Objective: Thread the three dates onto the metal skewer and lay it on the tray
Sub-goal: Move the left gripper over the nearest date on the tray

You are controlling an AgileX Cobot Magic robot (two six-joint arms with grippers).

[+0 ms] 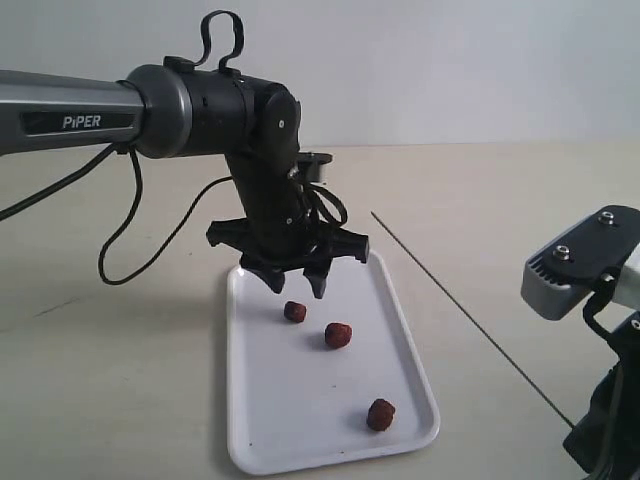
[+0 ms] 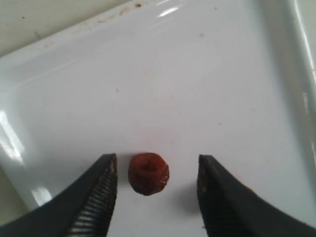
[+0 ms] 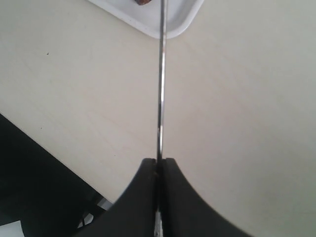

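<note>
The tray (image 1: 300, 430) lies on a pale table (image 1: 120, 380) in the lower middle of the exterior view, long side running away from the camera. All three dates are on it, apart from one another. The far date (image 1: 295, 312) sits left of centre toward the tray's far end. The middle date (image 1: 338, 335) is just right of it and a little lower in the frame. The near date (image 1: 380, 414) is by the tray's lower right corner.

The left gripper (image 1: 297, 286) points down over the tray's far end, directly above the far date, jaws apart. In the left wrist view its two dark fingers (image 2: 98, 192) stand on either side of that date (image 2: 148, 173) with a gap on each side. Neither touches it, and the date shows a small hollow on top.

The right gripper (image 3: 158, 165) is clamped on the skewer (image 3: 160, 89) — the rod comes straight out from between the closed fingers and passes the tray's corner (image 3: 170, 29). In the exterior view the skewer (image 1: 470, 315) is a thin slanting line right of the tray, running from centre frame down to the lower right. Its height above the table cannot be told.
</note>
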